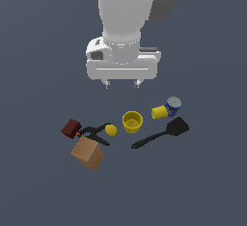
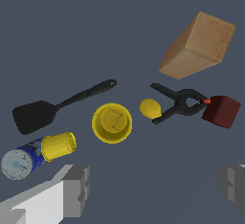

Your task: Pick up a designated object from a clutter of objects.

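Note:
The small dark red-brown block lies at the exterior view's left end of the clutter, touching the black clamp; it also shows in the wrist view. The tan wooden cube sits just in front of it. My gripper hangs open and empty above the clutter, well above the yellow cup and to the exterior view's right of the red block. In the wrist view its fingers are spread wide with nothing between them.
A yellow lemon lies by the clamp. A black spatula, a blue can and a second yellow cup lie at the exterior view's right. All sit on a plain dark grey floor.

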Controlling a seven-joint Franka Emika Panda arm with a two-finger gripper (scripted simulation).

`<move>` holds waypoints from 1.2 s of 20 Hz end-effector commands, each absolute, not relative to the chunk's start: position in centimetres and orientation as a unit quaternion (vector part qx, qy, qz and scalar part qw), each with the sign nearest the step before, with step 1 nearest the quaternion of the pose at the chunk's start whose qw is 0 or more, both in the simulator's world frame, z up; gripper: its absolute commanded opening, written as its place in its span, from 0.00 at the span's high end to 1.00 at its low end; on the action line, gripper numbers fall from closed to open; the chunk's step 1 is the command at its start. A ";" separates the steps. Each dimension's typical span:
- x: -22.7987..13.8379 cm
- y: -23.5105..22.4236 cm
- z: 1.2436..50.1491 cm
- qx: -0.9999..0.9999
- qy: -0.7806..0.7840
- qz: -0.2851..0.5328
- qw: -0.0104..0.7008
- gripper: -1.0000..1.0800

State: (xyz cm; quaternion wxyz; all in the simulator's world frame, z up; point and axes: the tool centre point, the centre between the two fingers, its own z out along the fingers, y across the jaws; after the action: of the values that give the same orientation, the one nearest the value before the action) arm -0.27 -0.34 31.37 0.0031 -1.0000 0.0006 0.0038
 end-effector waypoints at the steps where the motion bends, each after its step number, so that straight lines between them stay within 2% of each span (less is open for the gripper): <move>1: -0.3 -0.3 31.4 -1.000 0.001 0.004 0.003 0.04; 9: 0.0 -3.0 32.5 -0.999 0.031 -0.015 0.008 0.04; 15: 0.0 -3.1 32.5 -0.999 0.033 -0.016 0.008 0.04; 24: 1.2 -5.4 30.0 -0.998 0.052 -0.014 0.012 0.04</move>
State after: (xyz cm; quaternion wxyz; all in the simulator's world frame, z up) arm 0.96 -4.81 30.66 0.0113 -0.9987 0.0469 -0.0147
